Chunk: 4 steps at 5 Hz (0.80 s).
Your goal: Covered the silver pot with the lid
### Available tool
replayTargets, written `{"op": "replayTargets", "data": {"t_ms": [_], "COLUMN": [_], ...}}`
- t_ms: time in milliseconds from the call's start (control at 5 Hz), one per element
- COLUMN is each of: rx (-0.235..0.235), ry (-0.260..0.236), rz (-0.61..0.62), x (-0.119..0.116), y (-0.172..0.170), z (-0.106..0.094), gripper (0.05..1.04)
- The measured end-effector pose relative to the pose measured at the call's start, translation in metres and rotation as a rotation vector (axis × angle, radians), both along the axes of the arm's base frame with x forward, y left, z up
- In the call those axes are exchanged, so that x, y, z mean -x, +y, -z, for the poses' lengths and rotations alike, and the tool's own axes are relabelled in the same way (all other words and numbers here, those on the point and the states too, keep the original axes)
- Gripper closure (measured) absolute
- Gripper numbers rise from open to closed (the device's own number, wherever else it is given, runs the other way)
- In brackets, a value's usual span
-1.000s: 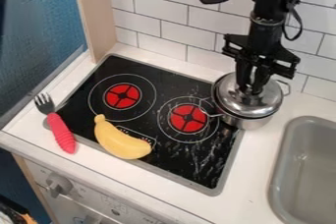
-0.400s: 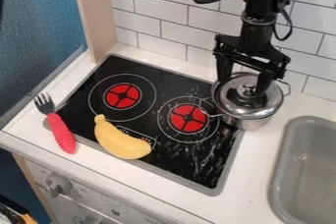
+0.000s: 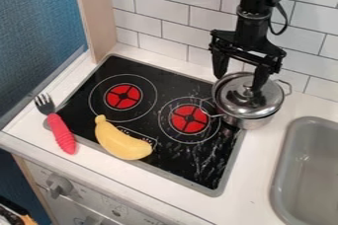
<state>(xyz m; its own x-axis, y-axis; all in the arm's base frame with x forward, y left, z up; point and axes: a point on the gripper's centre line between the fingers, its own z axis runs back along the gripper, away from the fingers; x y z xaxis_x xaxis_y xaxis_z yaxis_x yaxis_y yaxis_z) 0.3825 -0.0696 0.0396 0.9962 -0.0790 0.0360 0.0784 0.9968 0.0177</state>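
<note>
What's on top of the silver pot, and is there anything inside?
The lid sits on top of the silver pot, knob up. It covers the inside, so I can't tell whether the pot holds anything.

White brick-patterned tiles (image 3: 158,12) meet a textured blue surface (image 3: 39,31).

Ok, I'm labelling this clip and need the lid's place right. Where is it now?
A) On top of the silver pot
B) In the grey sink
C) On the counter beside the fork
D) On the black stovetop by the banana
A: the lid sits over the silver pot, its knob facing up beneath the gripper.
</note>
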Motion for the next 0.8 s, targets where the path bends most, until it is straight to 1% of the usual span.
{"op": "replayTargets", "data": {"t_ms": [200, 400, 600, 800], "rx": [-0.026, -0.021, -0.003, 0.015], "ry": [0.004, -0.019, -0.024, -0.009], "rz": [-0.016, -0.061, -0.055, -0.031], "x": [-0.001, -0.003, 0.001, 0.005], "y": [0.007, 0.021, 0.027, 0.024], "z": [-0.001, -0.012, -0.023, -0.022], "gripper": [0.084, 0.084, 0.084, 0.084]}}
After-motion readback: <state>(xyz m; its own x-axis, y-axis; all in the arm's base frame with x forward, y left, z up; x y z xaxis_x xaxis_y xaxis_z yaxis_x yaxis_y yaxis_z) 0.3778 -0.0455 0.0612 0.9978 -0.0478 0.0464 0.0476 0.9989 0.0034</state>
